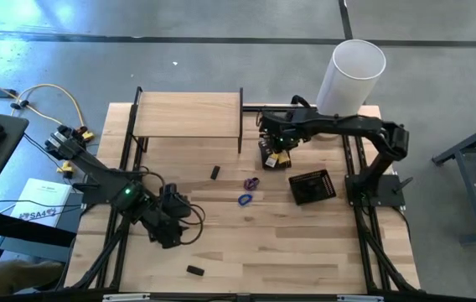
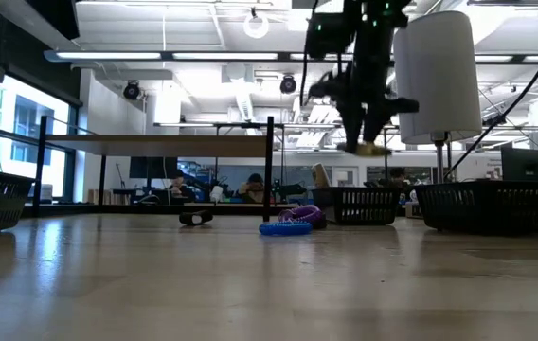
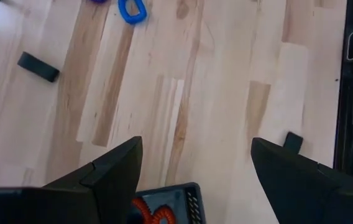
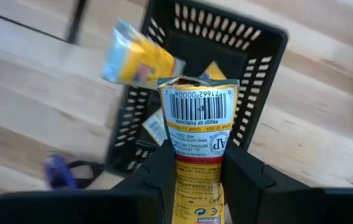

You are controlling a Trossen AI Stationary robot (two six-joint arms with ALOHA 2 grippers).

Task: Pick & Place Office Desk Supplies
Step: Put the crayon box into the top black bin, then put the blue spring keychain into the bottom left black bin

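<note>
A small yellow rectangular packet with a printed barcode point(image 4: 199, 137) is pinched at its lower half by the right gripper point(image 4: 195, 180), above a black mesh tray point(image 4: 226, 81) already holding similar packets. It is judged light, crinkly and slippery; mid-body is best gripped. The left gripper point(image 3: 195, 180) is held spread wide, empty, above the wooden table point(image 3: 214, 93).

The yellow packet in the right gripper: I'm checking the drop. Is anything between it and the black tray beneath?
Nothing visible blocks it. The right gripper holds the yellow packet above the black mesh tray, whose top is open; other yellow packets show there, one blurred above its rim.
</note>
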